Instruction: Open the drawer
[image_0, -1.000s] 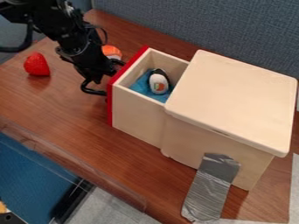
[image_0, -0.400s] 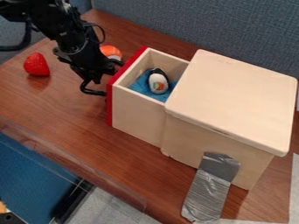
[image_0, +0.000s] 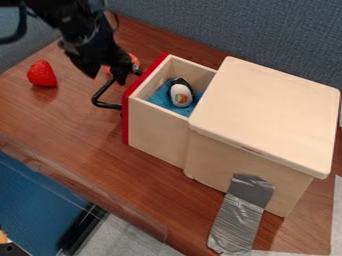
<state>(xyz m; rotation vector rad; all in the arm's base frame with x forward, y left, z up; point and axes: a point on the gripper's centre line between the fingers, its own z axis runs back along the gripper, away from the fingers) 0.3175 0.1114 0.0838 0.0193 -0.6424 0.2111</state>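
The wooden drawer (image_0: 157, 125) stands pulled out to the left of its lidded box (image_0: 267, 115), its red front (image_0: 125, 122) facing left. A black bar handle (image_0: 105, 106) sticks out from that front. Inside lie a blue cloth (image_0: 159, 98) and a small black-and-white toy (image_0: 181, 95). The gripper (image_0: 107, 77) hangs at the upper left, just over the handle's far part, open with its two fingers spread. One finger overlaps the handle in view; whether they touch, I cannot tell.
A red strawberry toy (image_0: 42, 74) lies at the left. Behind the gripper sits an orange-and-white object (image_0: 134, 61), partly hidden. Grey tape (image_0: 240, 215) holds the box to the table (image_0: 80, 145). A grey partition (image_0: 200, 25) stands behind.
The gripper has risen slightly off the handle, its fingers now apart, and more of the handle shows. The drawer has stayed where it was.
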